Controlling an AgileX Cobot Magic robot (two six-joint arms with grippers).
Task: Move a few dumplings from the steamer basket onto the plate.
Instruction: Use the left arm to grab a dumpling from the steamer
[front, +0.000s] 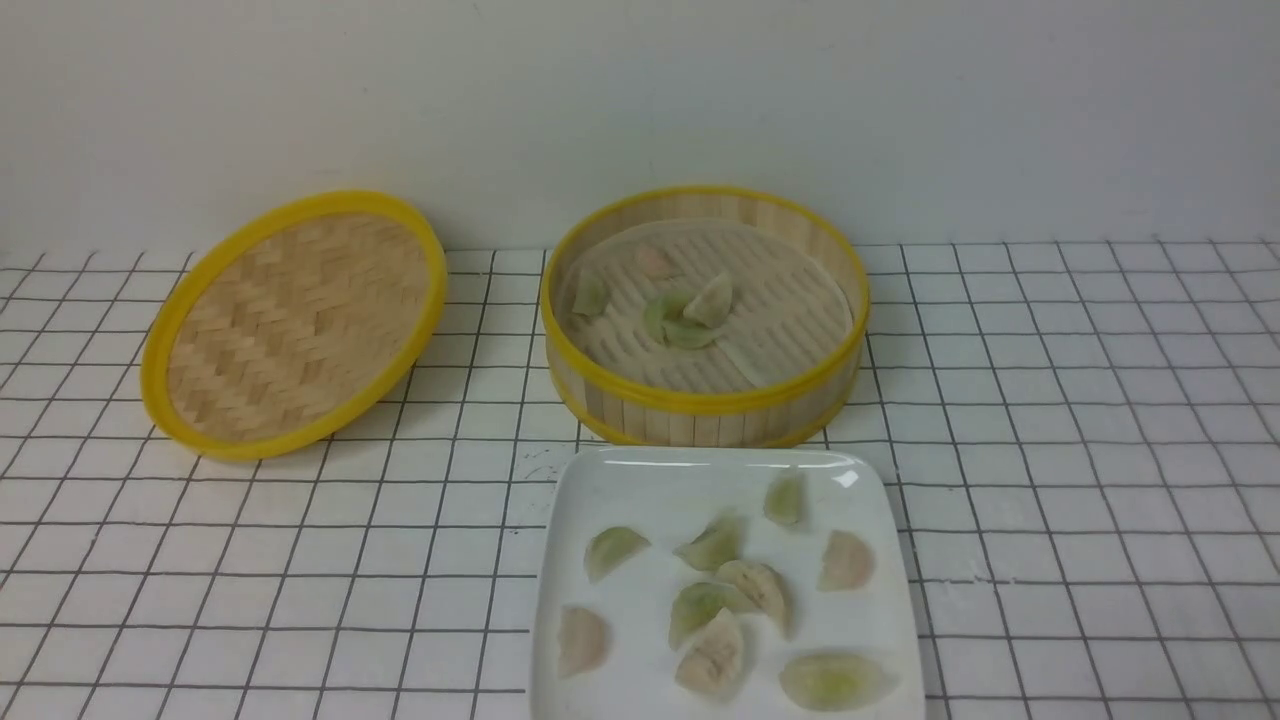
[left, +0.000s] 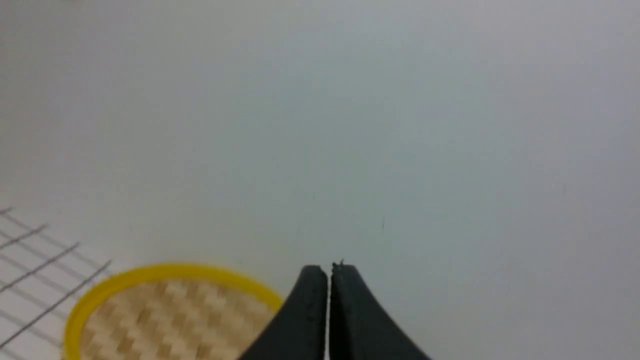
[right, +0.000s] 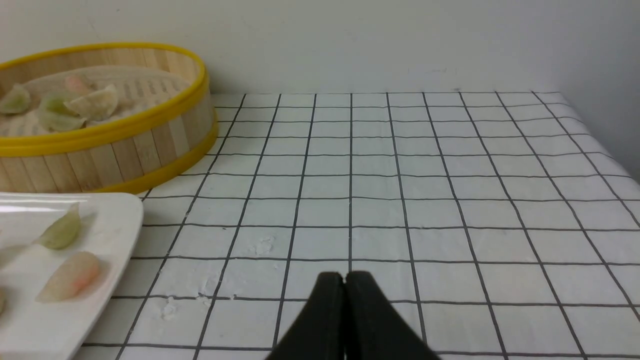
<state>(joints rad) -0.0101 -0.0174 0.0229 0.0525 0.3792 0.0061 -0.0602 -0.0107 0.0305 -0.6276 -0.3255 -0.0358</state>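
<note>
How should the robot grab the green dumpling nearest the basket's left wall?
Probably from straight above, since the upright wall of the steamer basket blocks a sideways reach. Pinch the green dumpling across its narrow width at the plump middle; it lies apart from the other dumplings, so there should be room.

**Yellow rims, dark grid, pale dumplings**

My left gripper (left: 329, 271) and right gripper (right: 345, 276) are black. The worktop (front: 1050, 500) is white with a thin dark grid. The steamer basket (front: 700, 402) has tan slats and yellow rims. The lid (front: 290, 320) has a tan herringbone weave and a yellow rim. The dumplings (front: 715, 545) are pale green or pinkish-beige, and the plate (front: 640, 480) is white.
</note>
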